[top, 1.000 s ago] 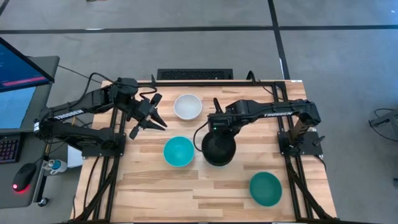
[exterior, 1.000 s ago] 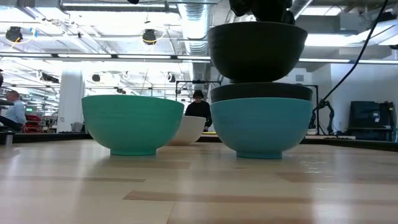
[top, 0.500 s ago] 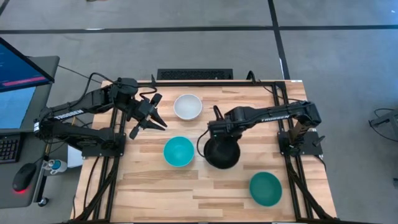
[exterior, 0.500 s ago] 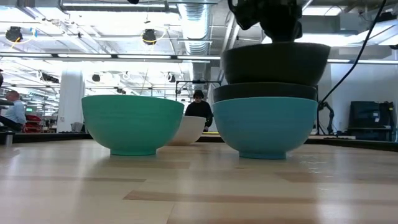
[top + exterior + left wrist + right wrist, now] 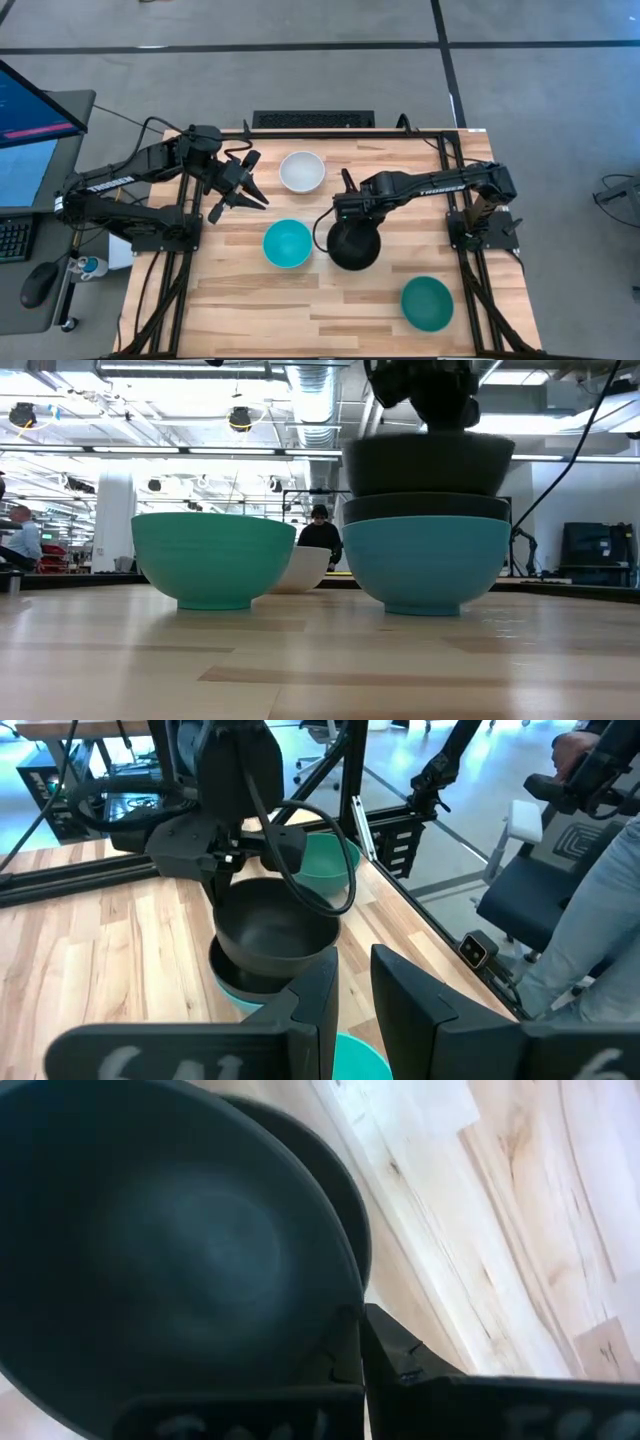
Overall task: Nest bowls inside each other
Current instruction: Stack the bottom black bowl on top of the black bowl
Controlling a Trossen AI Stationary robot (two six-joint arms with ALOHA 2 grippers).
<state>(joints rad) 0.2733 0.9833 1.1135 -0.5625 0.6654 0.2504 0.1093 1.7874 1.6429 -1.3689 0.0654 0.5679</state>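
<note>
Your right gripper [image 5: 346,207] pinches round black plastic bowl [image 5: 352,243] rim at 12 o'clock | bowl sits directly over blue-and-black stack [image 5: 426,555] | left gripper [image 5: 248,185] open, idle

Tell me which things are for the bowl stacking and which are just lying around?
For the job:
top black bowl, pinched by the right gripper; lower black bowl; bottom light blue bowl; loose light blue bowl; white bowl; teal green bowl; left gripper, open, off to the side.

Just lying about:
monitor; mouse; office chair.
</note>
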